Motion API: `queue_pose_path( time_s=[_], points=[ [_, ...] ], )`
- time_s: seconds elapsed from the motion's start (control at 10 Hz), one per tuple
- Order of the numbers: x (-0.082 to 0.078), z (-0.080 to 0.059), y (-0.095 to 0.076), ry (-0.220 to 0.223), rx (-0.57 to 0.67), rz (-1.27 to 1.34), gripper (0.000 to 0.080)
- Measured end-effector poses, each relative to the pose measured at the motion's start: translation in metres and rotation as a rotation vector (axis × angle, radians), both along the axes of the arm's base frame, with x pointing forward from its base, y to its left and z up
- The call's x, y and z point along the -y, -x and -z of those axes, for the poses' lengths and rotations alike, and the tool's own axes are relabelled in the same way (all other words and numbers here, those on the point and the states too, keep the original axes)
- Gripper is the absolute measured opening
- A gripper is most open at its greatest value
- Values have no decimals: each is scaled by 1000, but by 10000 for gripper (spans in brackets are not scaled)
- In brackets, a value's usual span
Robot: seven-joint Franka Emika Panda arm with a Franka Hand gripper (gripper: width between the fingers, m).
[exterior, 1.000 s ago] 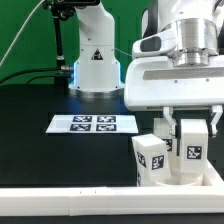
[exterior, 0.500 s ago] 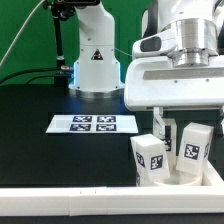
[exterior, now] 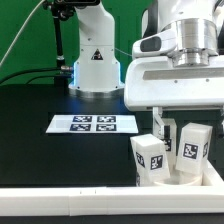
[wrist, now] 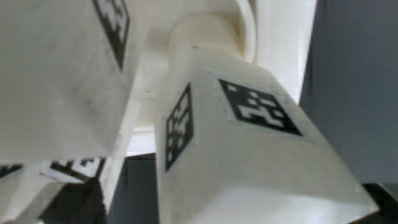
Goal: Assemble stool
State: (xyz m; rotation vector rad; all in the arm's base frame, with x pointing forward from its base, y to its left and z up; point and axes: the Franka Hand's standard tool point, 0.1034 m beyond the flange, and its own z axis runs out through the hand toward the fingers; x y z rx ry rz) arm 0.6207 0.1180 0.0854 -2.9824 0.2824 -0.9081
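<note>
- Black tabletop (exterior: 40,150) spreads wide, bare toward the exterior view's left of the marker board (exterior: 93,124).
- White border rail (exterior: 60,205) closes off the near table edge.
- Stool (exterior: 170,158) stands right against that rail, on the exterior view's right of the marker board: white, blocky tagged legs (wrist: 240,140) sticking up.
- Gripper (exterior: 183,122) sits directly above it, fingers spread apart, grasping nothing.
</note>
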Motion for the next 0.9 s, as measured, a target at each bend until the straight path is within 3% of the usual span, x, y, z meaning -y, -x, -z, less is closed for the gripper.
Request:
queue_pose_path(
  time_s=[0.3, 0.5, 0.6, 0.7, 0.8, 0.9],
  points=[
    [0, 0, 0, -6, -5, 10, 648],
    [0, -13, -1, -77, -56, 96, 648],
    [10, -17, -3, -95, -64, 129, 648],
    [25, -18, -6, -119, -63, 173, 648],
    [26, -18, -9, -144, -70, 196, 648],
    [21, -13, -6, -174, -168, 208, 648]
  ],
)
